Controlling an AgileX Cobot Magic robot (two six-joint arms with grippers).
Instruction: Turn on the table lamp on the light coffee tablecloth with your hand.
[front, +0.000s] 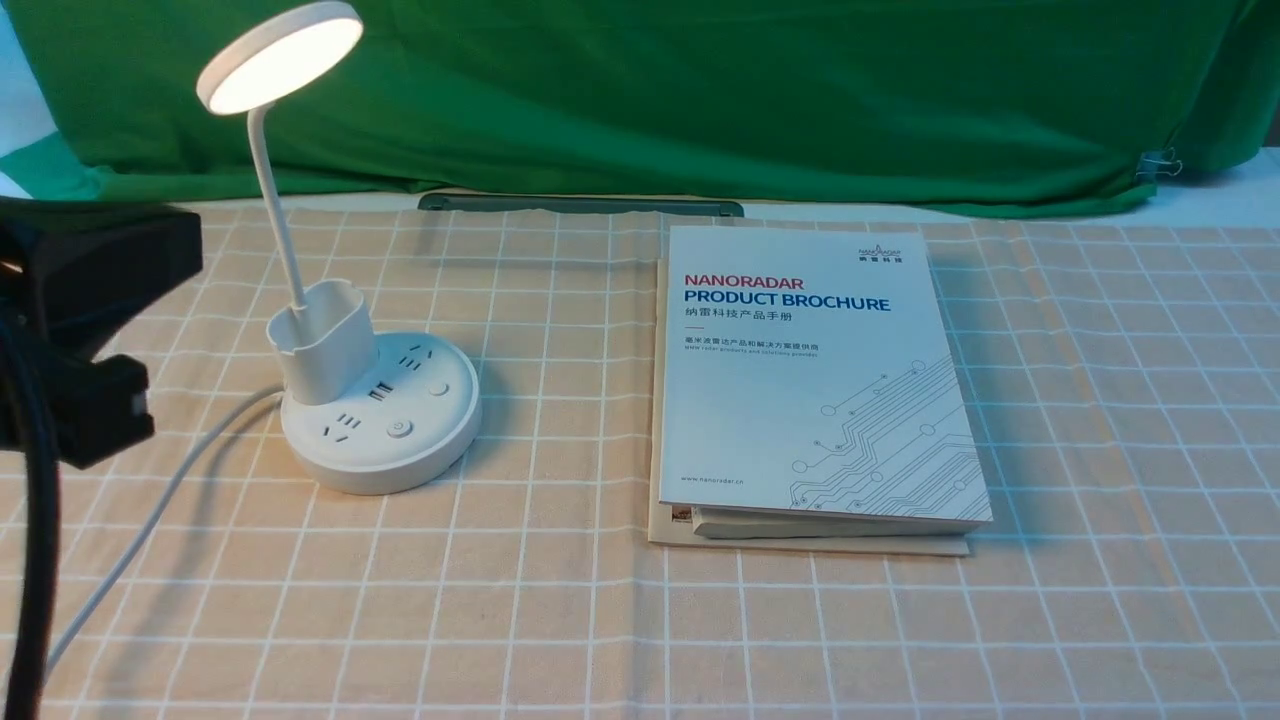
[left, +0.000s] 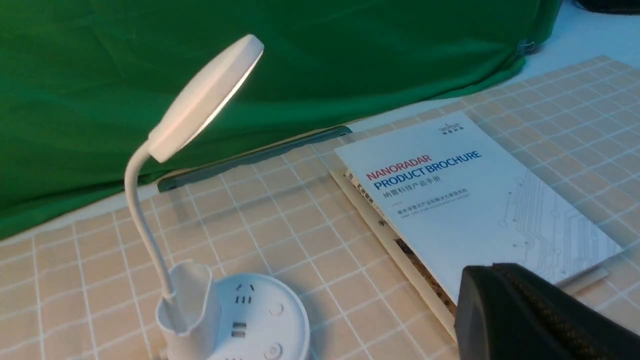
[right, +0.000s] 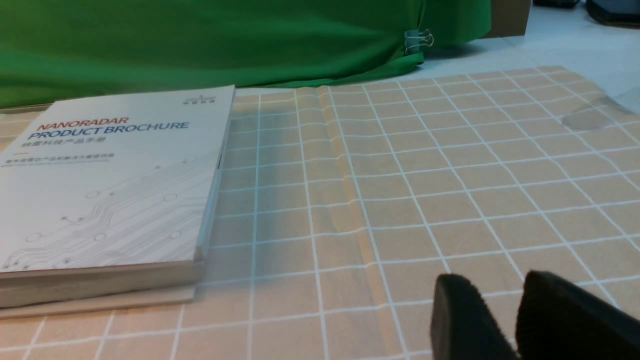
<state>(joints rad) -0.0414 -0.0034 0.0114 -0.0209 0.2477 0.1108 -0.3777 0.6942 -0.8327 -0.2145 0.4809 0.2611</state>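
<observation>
The desk lamp (front: 381, 412), white with a round disc head, stands upright on the left part of the worktop, on the beige checked tablecloth (front: 560, 620). Its head is lit and tilted, held up by a thin curved neck that rises from the pen cup (front: 325, 345) on the base. The round base carries sockets, two USB ports and a power button (front: 400, 428). A white cord (front: 165, 500) runs from the base across the cloth to the near left.

The left tool (left: 482, 300) is closed, its fingertips together and holding nothing. The left arm (front: 90, 320), black, with a dark cable (front: 35, 520) hanging in front of it, comes in at the left edge of the front view, covering part of the cloth and the cord there. The right tool (right: 487, 305) is parted, with a gap between its two fingertips and nothing in it, above the cloth.

To the right of the lamp, well apart from it, lies a stack of printed matter with a NANORADAR product brochure (front: 820, 380) on top. The space between lamp and stack shows bare cloth. Behind the cloth's far edge lies a dark green strip (front: 580, 205), and beyond it hangs a green backdrop (front: 700, 100) with a binder clip (front: 1160, 165) at its right end.
</observation>
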